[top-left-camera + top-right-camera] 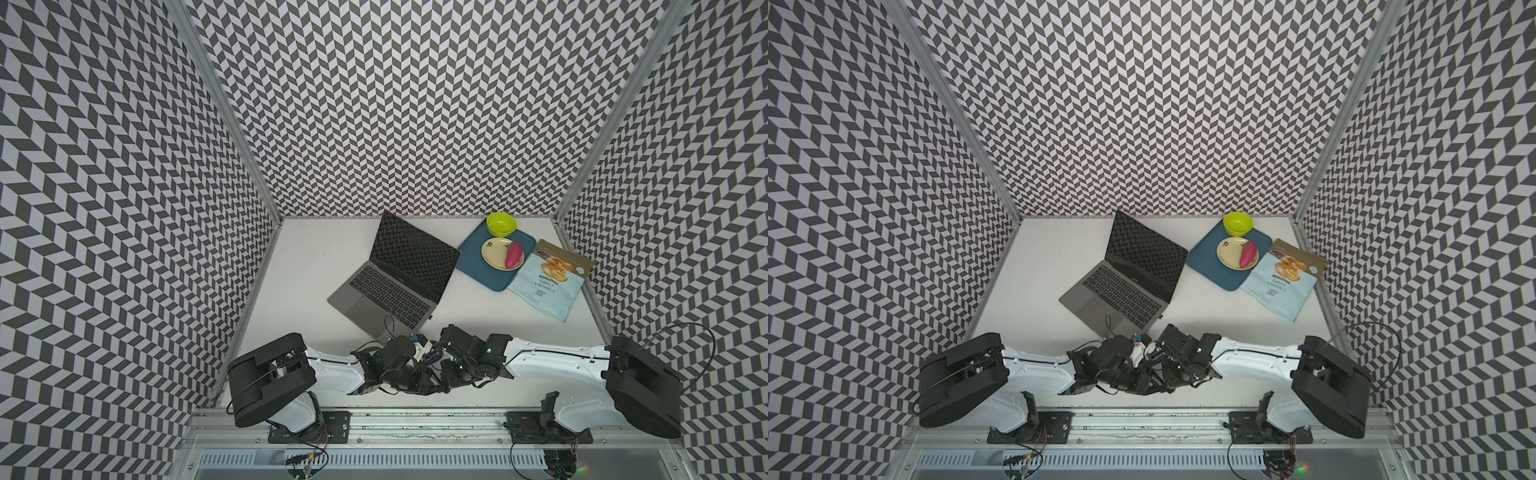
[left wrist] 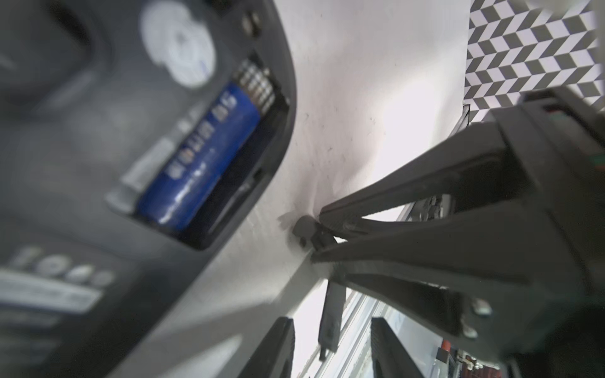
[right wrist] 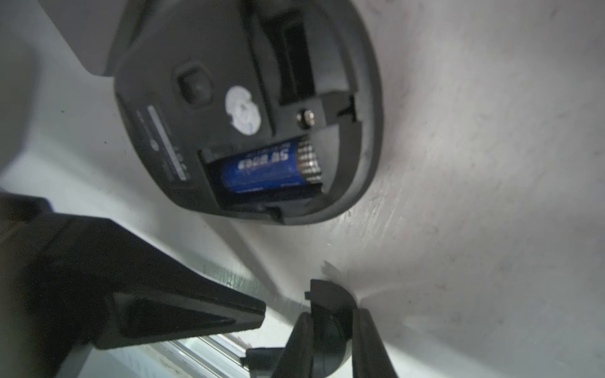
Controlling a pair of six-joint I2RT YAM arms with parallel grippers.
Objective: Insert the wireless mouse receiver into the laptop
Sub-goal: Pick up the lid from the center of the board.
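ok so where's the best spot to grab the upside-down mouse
Probably across its two long sides at mid-length, coming straight down from above. The mouse lies underside up on the table, an oval narrower across than along, and the blue battery lies exposed toward one end, so keep off that.

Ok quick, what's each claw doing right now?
Left claw: open, fingers apart, not clamped on anything.
Right claw: closed, holding the curved black mouse cover.

Slim dark-grey laptop (image 1: 390, 291), lid open, black keys, large trackpad, glossy dark screen, angled on white table (image 1: 316, 257)
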